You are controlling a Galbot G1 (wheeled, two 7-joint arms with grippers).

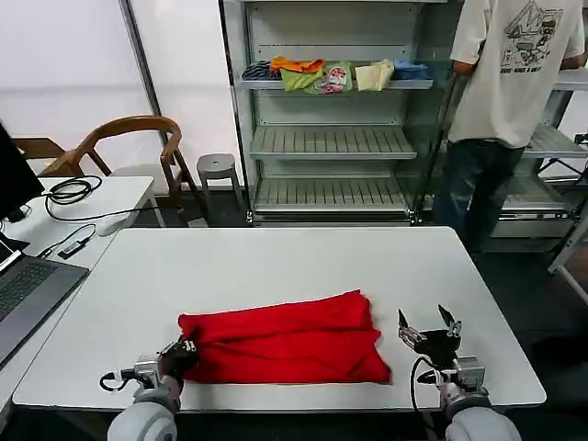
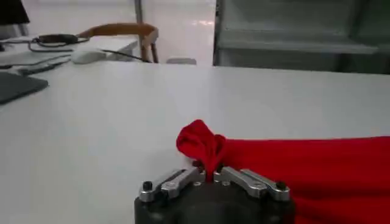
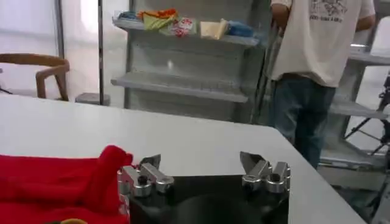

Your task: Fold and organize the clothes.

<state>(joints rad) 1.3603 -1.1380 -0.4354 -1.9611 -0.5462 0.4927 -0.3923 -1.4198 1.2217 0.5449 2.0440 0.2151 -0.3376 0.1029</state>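
The clothes are one bright red T-shirt [image 1: 287, 349], folded into a wide band near the front edge of the white table [image 1: 276, 257]. My left gripper [image 1: 181, 353] is shut on the shirt's left end; in the left wrist view a pinched tuft of red cloth [image 2: 204, 146] rises between its fingers [image 2: 244, 178]. My right gripper [image 1: 429, 327] stands open just past the shirt's right end, holding nothing. In the right wrist view its fingertips [image 3: 149, 163] sit beside a raised red corner [image 3: 109, 173], apart from it.
A laptop [image 1: 28, 294], cables and a mouse lie on the side desk at the left. A wooden chair [image 1: 129, 147] and a stool stand behind. A shelf rack [image 1: 331, 119] holds folded garments [image 1: 331, 73]. A person [image 1: 505, 110] stands at the back right.
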